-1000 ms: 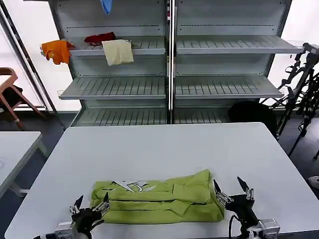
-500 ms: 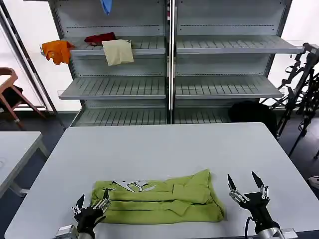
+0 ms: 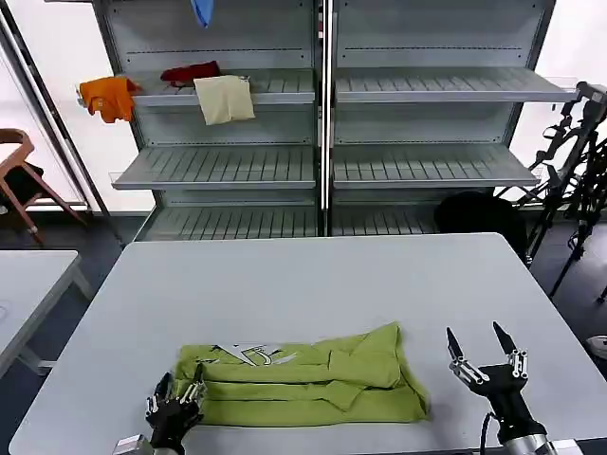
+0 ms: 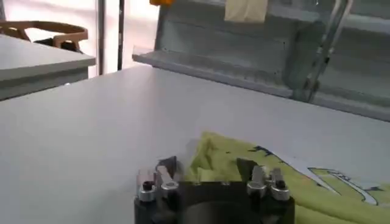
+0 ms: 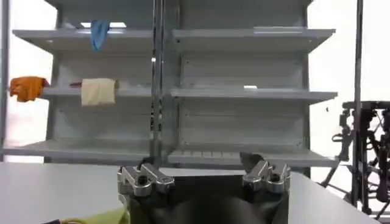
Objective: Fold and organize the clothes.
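The lime-green short-sleeved T-shirt of soft fabric is lying as a long folded band near the front edge of the pale grey rectangular worktop, its white-and-grey print facing up toward its left end. The left end effector is sitting at the shirt's left edge with its fingers drawn close together; whether they are pinching fabric or just touching it cannot be told, and the left wrist view is showing the green edge just beyond the fingers. The right end effector is hovering off the shirt's right end, clear of the cloth, with its fingers spread and gripping nothing.

Judging by the layout, the band is waiting for a crosswise fold. To do that well, each end effector should be taking all stacked layers at its own end of the shirt, not only the top one, then lifting low and carrying one end evenly over the other so the edges are lining up. The right end effector is needing to come in to the shirt's right edge first.
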`<state>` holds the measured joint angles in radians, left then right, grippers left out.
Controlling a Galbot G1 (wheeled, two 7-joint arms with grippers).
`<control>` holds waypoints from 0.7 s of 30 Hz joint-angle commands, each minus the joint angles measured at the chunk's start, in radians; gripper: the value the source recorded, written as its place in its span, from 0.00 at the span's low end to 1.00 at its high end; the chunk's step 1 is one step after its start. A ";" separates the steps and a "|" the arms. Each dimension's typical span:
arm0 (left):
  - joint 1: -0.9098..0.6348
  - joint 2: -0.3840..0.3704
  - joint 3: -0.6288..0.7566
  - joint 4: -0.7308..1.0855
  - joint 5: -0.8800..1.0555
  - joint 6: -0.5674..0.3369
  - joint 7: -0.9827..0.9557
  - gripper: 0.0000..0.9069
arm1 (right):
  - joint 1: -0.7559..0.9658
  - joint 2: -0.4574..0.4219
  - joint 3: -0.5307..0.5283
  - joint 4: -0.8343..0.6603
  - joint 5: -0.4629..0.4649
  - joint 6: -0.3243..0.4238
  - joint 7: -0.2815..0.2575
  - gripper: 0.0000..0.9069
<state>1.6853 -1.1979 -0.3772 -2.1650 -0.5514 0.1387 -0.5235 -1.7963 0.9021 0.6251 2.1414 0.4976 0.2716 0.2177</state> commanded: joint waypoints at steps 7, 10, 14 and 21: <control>0.025 0.002 0.030 0.016 0.019 -0.040 0.058 0.00 | 0.001 0.000 0.007 -0.008 0.008 0.028 -0.008 1.00; 0.026 0.011 0.037 0.021 0.044 -0.049 0.062 0.00 | 0.002 0.003 0.007 -0.008 0.010 0.031 -0.003 1.00; 0.014 0.017 0.034 0.010 0.058 -0.054 0.058 0.00 | -0.005 0.006 0.012 -0.009 0.017 0.034 0.009 1.00; -0.035 0.052 -0.033 -0.037 0.012 -0.025 0.051 0.00 | -0.014 0.005 0.026 -0.006 0.023 0.036 0.010 1.00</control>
<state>1.6811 -1.1687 -0.3671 -2.1736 -0.5258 0.1049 -0.4790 -1.8069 0.9075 0.6452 2.1352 0.5174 0.3035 0.2251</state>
